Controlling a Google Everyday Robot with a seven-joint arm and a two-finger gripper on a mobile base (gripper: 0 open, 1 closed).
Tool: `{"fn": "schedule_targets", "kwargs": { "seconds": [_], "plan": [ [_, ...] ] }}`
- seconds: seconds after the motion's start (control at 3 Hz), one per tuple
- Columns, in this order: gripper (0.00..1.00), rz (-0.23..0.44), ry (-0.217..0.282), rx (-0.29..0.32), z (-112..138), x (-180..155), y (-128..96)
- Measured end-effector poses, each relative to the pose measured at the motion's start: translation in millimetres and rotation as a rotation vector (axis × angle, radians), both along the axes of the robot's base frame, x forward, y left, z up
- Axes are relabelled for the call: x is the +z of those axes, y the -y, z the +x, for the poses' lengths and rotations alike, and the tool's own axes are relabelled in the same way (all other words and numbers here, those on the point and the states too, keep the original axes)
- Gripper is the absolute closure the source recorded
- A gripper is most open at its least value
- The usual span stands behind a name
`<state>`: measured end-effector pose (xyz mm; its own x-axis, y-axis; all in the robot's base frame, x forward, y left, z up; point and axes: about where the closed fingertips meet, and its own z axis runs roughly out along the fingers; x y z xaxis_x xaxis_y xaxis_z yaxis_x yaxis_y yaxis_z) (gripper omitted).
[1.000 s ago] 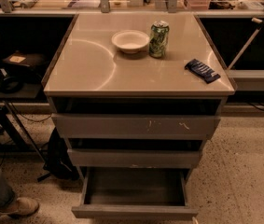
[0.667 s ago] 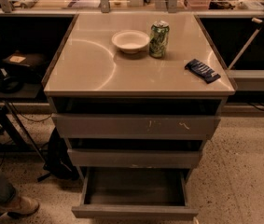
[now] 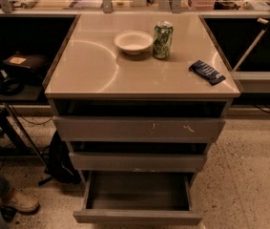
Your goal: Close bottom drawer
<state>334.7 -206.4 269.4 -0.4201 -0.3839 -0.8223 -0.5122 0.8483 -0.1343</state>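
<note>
- The bottom drawer (image 3: 137,199) is the nearest thing, at the lower edge of the view. It is pulled far out of the cabinet toward the camera, so the closing is not yet begun.
- It looks like a shallow grey metal tray, narrower than the two drawers above, with a low plain front panel. As far as I can see, nothing lies inside.
- The gripper is not visible in this view, so I cannot tell where it is, but its fingers are open.
- In my judgement, a push near one corner of the front panel could twist the drawer and jam it.
- The panel is low and close to the floor, so a gripper could slip over its top edge into the tray.
- The middle drawer (image 3: 138,161) and the scratched top drawer (image 3: 139,129) stand slightly out, and an arm coming down could hit them.
- A hard push may shake the tabletop (image 3: 87,75). The can (image 3: 162,40) beside the bowl (image 3: 133,41) toward the far edge could tip, and the dark packet (image 3: 207,72) near the right edge could slide.
</note>
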Motion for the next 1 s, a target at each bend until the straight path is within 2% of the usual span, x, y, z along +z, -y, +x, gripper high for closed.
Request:
{"fn": "schedule_targets", "kwargs": {
  "seconds": [0.33, 0.67, 1.0],
  "plan": [
    [0.00, -0.086, 0.005, 0.011, -1.7, -5.7, 3.6],
    [0.00, -0.264, 0.046, 0.039, -8.0, -15.5, -6.0],
    [0.00, -0.358, 0.026, 0.019, -9.3, -24.6, 12.6]
  ]
}}
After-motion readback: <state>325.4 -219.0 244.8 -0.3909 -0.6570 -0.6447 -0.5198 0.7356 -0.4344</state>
